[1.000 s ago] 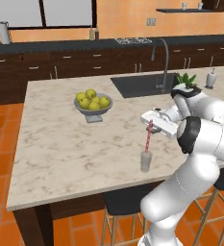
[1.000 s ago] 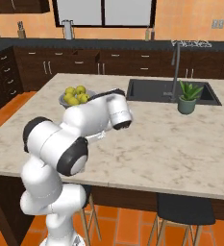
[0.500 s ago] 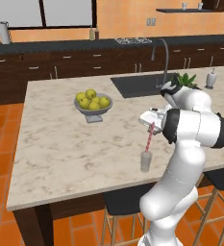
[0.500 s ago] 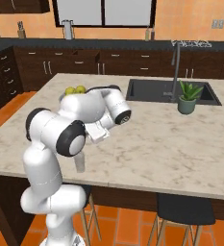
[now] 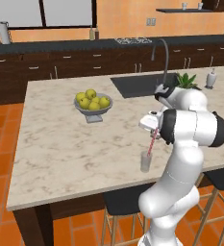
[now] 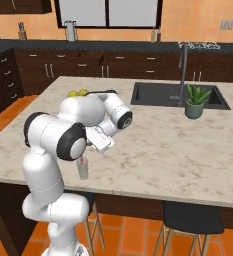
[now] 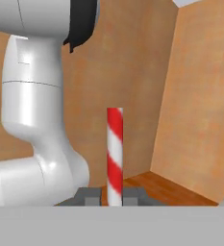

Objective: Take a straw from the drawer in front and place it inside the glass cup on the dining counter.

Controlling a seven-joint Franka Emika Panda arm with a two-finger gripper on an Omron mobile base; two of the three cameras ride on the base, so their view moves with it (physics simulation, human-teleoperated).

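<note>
I have the arm folded back over the near edge of the dining counter (image 5: 60, 144), the gripper (image 7: 114, 196) clamped on the red-and-white straw (image 5: 152, 142). Directly below it stands the glass cup (image 5: 145, 162), and the straw's lower end already sits inside, I judge, so a release drops it home. The fruit bowl (image 5: 93, 108) lies well beyond. No labels or writing are readable anywhere.
</note>
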